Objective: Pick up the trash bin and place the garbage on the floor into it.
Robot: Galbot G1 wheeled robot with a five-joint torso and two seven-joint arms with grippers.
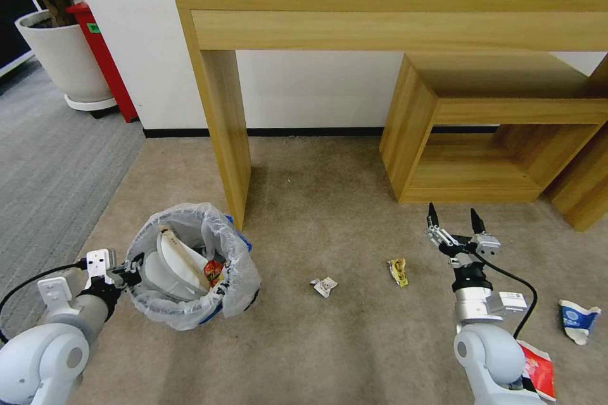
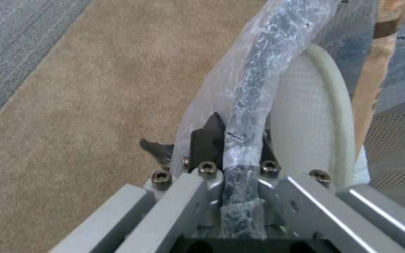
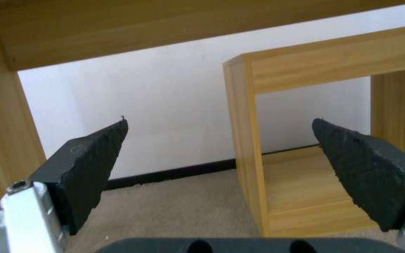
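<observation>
On the beige carpet point(image 1: 316, 215), my left gripper point(image 1: 130, 272) pinches the trash bin point(image 1: 190, 266) rim while my right gripper point(image 1: 453, 223), gaping empty, must drop onto the yellow wrapper point(image 1: 398, 271).

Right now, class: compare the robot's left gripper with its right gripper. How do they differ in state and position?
1. The left gripper is shut on the trash bin, clamping its bagged rim; the right gripper is open and holds nothing.
2. The left gripper sits at the trash bin's rim; the right gripper hangs over bare carpet, pointing at the low wooden shelf, with a yellow wrapper lying beside it.

Both are well above the floor.
</observation>
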